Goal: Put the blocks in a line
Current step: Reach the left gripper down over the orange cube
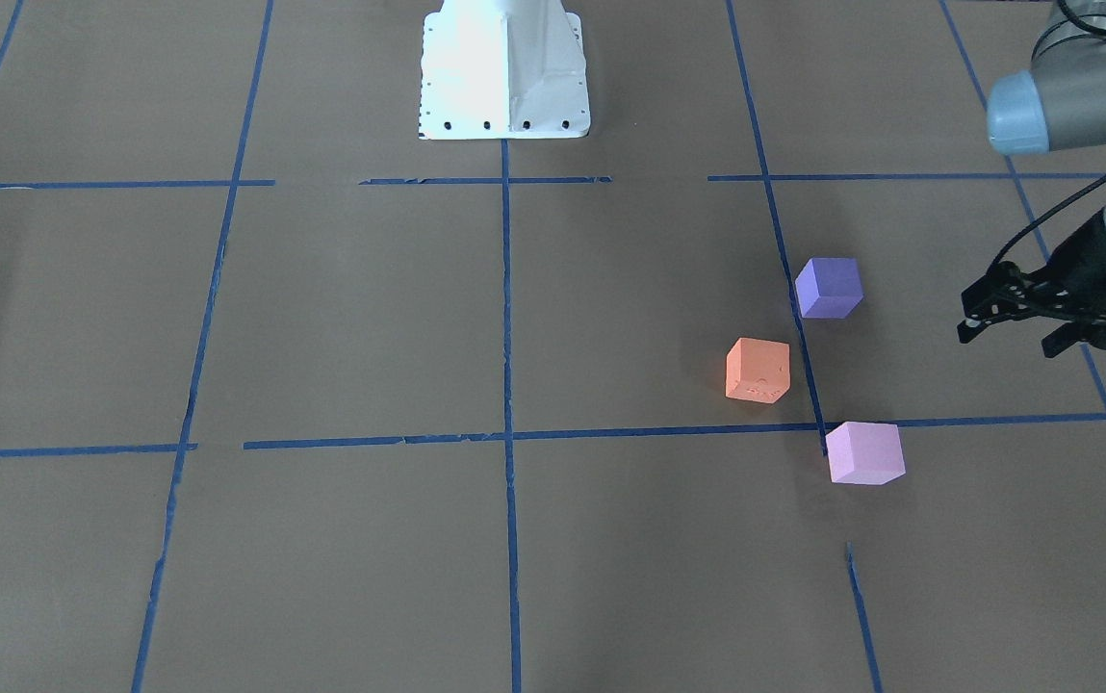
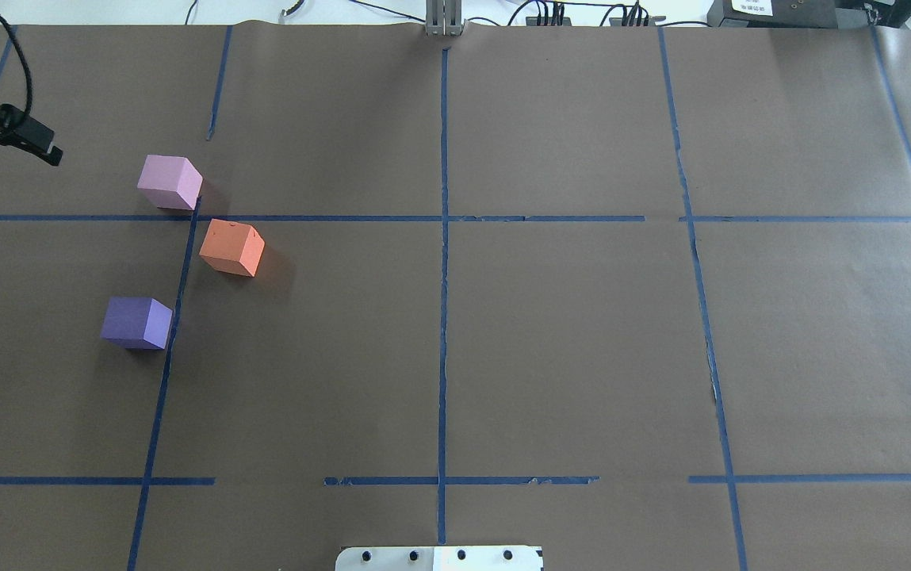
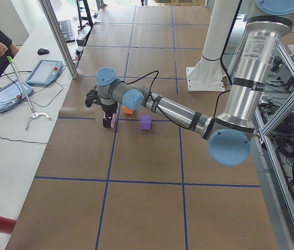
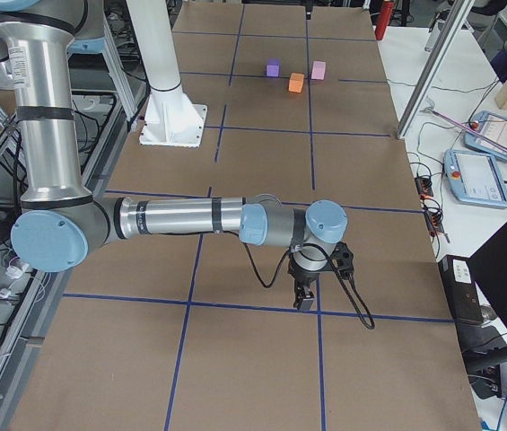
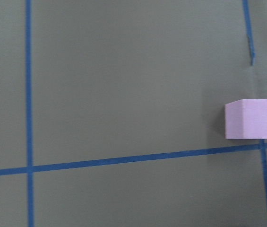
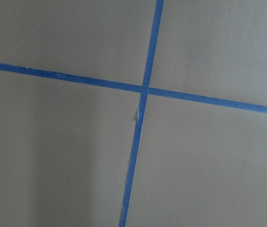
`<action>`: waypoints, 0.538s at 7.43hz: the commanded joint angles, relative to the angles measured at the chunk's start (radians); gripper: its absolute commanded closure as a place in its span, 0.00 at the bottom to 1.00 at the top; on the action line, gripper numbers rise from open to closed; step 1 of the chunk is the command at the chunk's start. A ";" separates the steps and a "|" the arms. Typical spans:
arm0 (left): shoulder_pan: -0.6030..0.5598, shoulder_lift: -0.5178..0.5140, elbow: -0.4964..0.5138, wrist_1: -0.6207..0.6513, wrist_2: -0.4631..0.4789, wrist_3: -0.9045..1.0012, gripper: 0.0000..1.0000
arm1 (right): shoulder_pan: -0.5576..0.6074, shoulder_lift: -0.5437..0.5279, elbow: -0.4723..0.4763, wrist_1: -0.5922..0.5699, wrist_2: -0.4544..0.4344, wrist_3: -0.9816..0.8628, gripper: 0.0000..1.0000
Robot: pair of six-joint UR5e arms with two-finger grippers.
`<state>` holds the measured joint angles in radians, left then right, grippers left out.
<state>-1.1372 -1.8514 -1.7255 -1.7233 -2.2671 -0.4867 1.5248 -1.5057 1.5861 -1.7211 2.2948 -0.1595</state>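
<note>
Three cubes lie apart on the brown table. The orange block [image 1: 758, 370] [image 2: 231, 247] lies between the violet-blue block [image 1: 829, 287] [image 2: 136, 322] and the pale pink block [image 1: 863, 452] [image 2: 170, 182], which also shows in the left wrist view [image 5: 254, 119]. They form a bent row. My left gripper [image 1: 1007, 339] [image 2: 39, 149] is open and empty, hovering beside the blocks toward the table's left end, apart from all of them. My right gripper [image 4: 305, 296] shows only in the exterior right view, far from the blocks, low over a tape crossing; I cannot tell whether it is open or shut.
The white robot base [image 1: 504, 67] [image 2: 439, 557] stands at the table's near middle edge. Blue tape lines [image 2: 443, 238] grid the brown paper. A side bench with tablets [image 3: 42, 71] and a metal post [image 3: 58, 36] lies beyond the far edge.
</note>
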 commanded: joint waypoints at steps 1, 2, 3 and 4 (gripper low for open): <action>0.172 -0.029 0.035 -0.155 0.023 -0.133 0.00 | 0.000 -0.001 0.000 0.000 0.000 0.000 0.00; 0.218 -0.051 0.061 -0.206 0.023 -0.136 0.01 | 0.000 0.001 0.000 0.000 0.000 0.000 0.00; 0.247 -0.066 0.076 -0.222 0.038 -0.138 0.01 | 0.000 -0.001 0.000 0.000 0.000 0.000 0.00; 0.281 -0.110 0.114 -0.222 0.069 -0.183 0.03 | 0.000 -0.001 0.000 0.000 0.000 0.000 0.00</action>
<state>-0.9032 -1.9188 -1.6503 -1.9284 -2.2277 -0.6305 1.5248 -1.5059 1.5861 -1.7211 2.2948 -0.1595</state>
